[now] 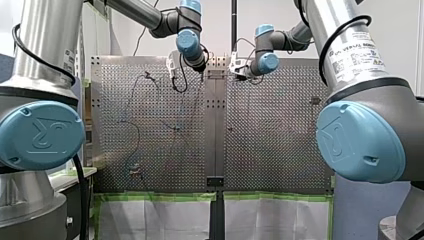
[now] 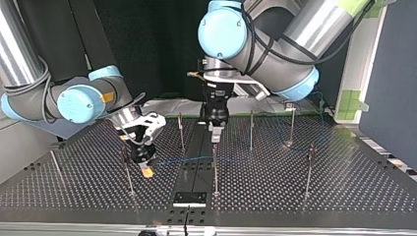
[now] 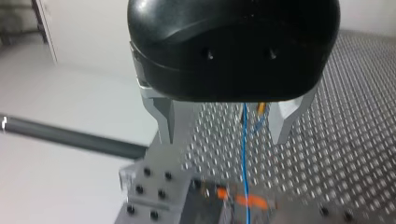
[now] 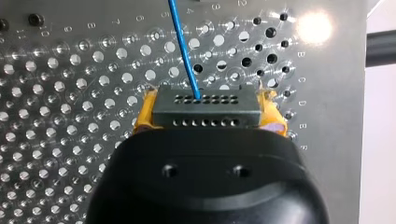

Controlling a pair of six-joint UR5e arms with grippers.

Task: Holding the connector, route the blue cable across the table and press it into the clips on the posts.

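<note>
My right gripper (image 4: pixel 205 122) is shut on a dark grey connector (image 4: pixel 205 111), gripped between yellow pads (image 4: pixel 144 114). The blue cable (image 4: pixel 183 49) leaves the connector's face and runs away over the perforated table. In the top view my right gripper (image 2: pixel 146 170) hangs low at the left of centre, and the thin blue cable (image 2: pixel 189 159) trails from it towards the right. My left gripper (image 3: pixel 226 127) is open above the table, its metal fingers (image 3: pixel 163 122) on either side of the blue cable (image 3: pixel 245 163) below, not touching it. It hangs near the middle (image 2: pixel 215 133).
Several thin upright posts (image 2: pixel 215 167) stand across the table, one close to my right gripper (image 2: pixel 127 169). A black block (image 2: pixel 189 198) sits at the near edge on the centre strip. In the front view, dark cables (image 1: pixel 135 130) lie on the left plate.
</note>
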